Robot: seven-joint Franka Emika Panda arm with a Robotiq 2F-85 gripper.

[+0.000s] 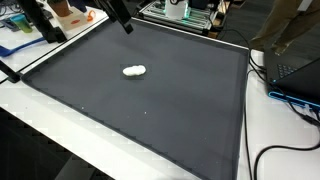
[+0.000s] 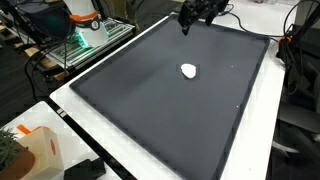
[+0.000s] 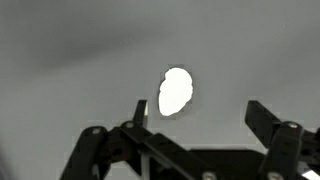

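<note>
A small white oblong lump lies alone on the dark grey mat, also visible as the white lump in both exterior views. My gripper hangs high above the mat, roughly over the lump, and shows as the gripper near the top. In the wrist view the gripper stands open with nothing between its fingers, and the white lump sits on the mat beyond them, closer to one finger.
The mat lies on a white table. A laptop and cables sit at one side. A wire rack stands beside the table, and an orange-and-white object is near a corner.
</note>
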